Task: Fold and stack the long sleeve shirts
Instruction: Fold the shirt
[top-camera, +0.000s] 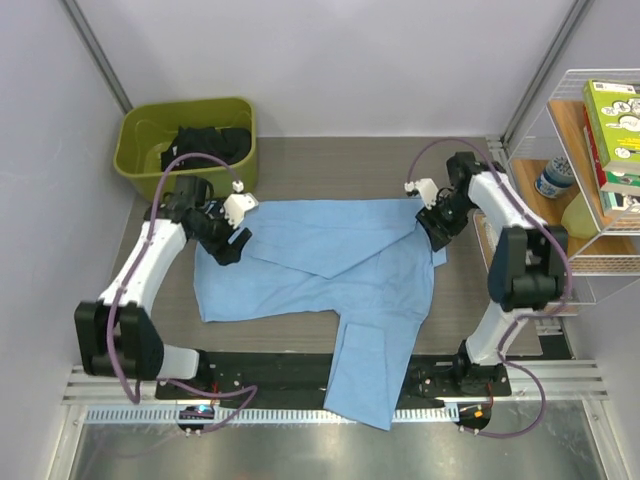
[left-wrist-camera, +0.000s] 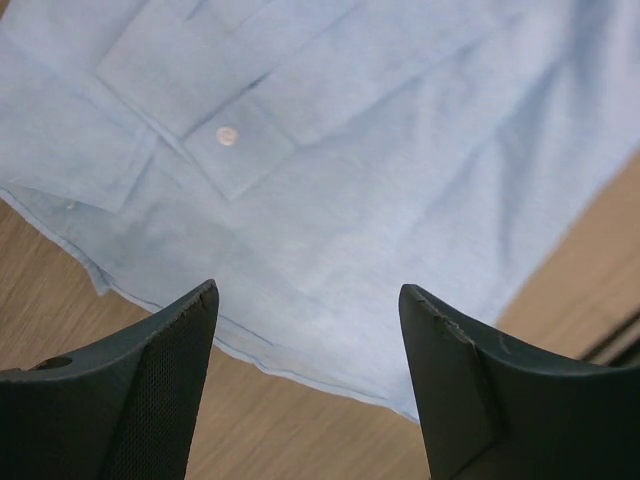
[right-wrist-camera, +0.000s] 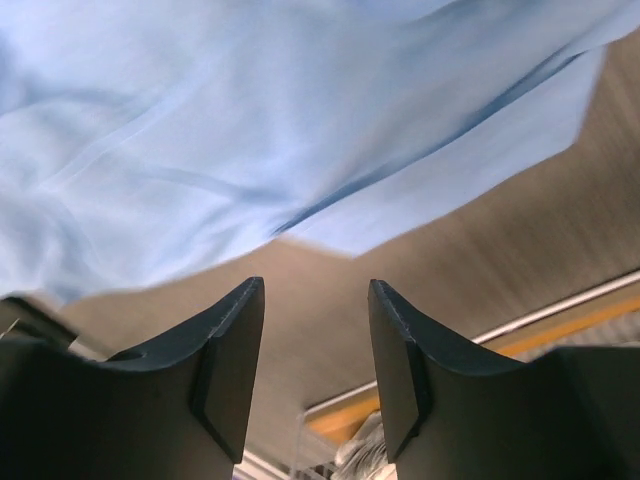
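At table (top-camera: 330, 160) centre: shirt (top-camera: 320, 260) spread flat, one part over near edge. Left gripper (left-wrist-camera: 308, 290) at table's left, above shirt, released, empty. Right gripper (right-wrist-camera: 315, 285) at table's right, released, empty.

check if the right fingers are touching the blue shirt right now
Apart. The right wrist view shows the right fingers open over bare table, with a strip of table visible between their tips and the edge of the shirt.
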